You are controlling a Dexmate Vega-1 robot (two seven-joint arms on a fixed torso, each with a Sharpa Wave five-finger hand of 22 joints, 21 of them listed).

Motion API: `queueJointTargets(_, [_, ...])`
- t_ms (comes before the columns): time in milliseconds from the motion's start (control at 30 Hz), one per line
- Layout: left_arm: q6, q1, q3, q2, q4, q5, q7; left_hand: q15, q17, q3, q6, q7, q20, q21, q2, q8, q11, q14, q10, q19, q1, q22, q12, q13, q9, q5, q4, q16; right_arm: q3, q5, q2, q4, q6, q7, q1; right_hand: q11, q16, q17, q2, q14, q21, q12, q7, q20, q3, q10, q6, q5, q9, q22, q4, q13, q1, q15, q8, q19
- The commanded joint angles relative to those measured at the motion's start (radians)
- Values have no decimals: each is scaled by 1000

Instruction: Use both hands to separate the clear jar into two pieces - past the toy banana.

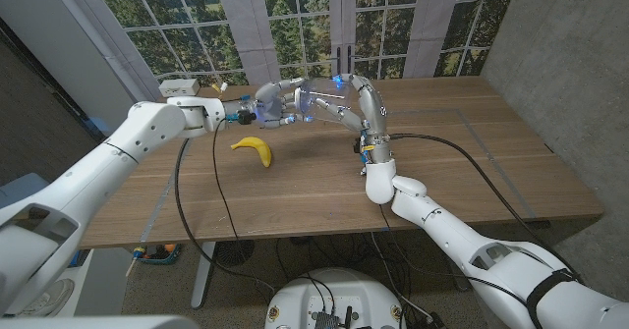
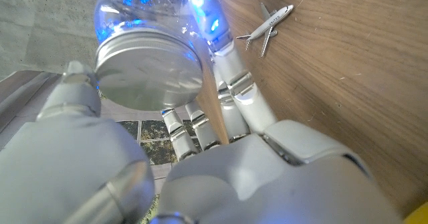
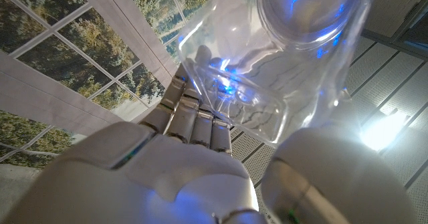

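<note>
The clear jar [image 1: 307,101] hangs in the air above the far part of the table, beyond the yellow toy banana [image 1: 254,149]. My left hand [image 1: 267,105] grips its silver lid [image 2: 148,67], with fingers [image 2: 231,83] wrapped along the rim. My right hand [image 1: 344,95] holds the transparent body [image 3: 267,83] from the other side. In the left wrist view the lid still sits on the jar body [image 2: 134,7]. Blue light glints through the plastic. My own left hand [image 2: 234,170] and right hand [image 3: 167,170] show large in their wrist views.
A small toy airplane [image 2: 266,25] lies on the wooden table [image 1: 462,172]. A black cable [image 1: 211,172] runs from my left arm across the table's left side. White objects [image 1: 179,83] sit at the far left edge. Windows stand behind the table.
</note>
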Motion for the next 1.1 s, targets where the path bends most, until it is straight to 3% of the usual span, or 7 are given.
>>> queueJointTargets(33, [109,-28,17,6,26,-77,-35,-110,-2,267,543,477,6,17,174,9,390,121,711,5,-243,-2,2,51,11,14,281,18,38,-17,10,-23,-8,-5,-15,-201,-5,5,247,6,10,3,-144,-66,86,203,148,3,158,0,83,7,242,-145,74,-4])
queueJointTargets(367, [35,-10,13,5,19,-41,-48,-102,-1,297,569,475,10,58,226,20,380,124,709,-35,-321,53,28,52,35,30,279,51,51,-30,16,-14,-2,-5,-17,-203,-5,5,247,7,15,2,-143,-68,86,203,152,3,154,0,83,7,241,-144,73,-7])
queueJointTargets(500, [-36,35,-20,-23,30,-65,-51,-99,-4,335,521,476,7,43,219,-17,398,86,651,-78,-345,34,-12,54,23,26,274,45,53,-30,17,-17,-4,-5,-20,-202,-6,5,248,6,17,1,-144,-67,87,208,150,3,158,0,84,3,241,-144,75,-7])
queueJointTargets(567, [-74,57,-36,-53,61,-96,-81,-88,-2,366,476,477,29,21,215,-57,407,46,595,-104,-359,2,-58,58,10,19,271,7,52,-31,16,-21,-9,-5,-22,-201,-5,5,248,6,18,3,-144,-67,87,205,149,3,158,0,83,8,241,-144,74,-8])
queueJointTargets(633, [-121,95,-63,-77,61,-115,-58,-45,1,395,416,479,70,3,209,-108,457,-3,520,-124,-367,-12,-110,63,-13,10,265,-39,49,-27,13,-26,-15,-5,-24,-203,-5,5,248,7,19,3,-145,-68,87,206,151,3,156,-1,83,8,241,-145,73,-8])
queueJointTargets(867, [-191,161,-106,-105,52,-150,-21,9,5,434,309,479,148,-77,182,-179,464,-162,361,-182,-383,-26,-159,73,-36,18,267,-160,35,-16,4,-36,-29,-5,-23,-203,-5,5,247,7,23,2,-145,-67,88,205,152,3,156,-1,82,9,241,-145,74,-9])
queueJointTargets(1100, [-234,203,-132,-130,46,-181,8,35,9,433,161,479,179,-172,148,-215,469,-306,174,-228,-390,-27,-166,72,-97,51,268,-234,29,-10,3,-37,-36,-5,-20,-203,-5,5,247,8,26,2,-144,-66,89,207,152,3,154,-1,82,9,242,-145,73,-10])
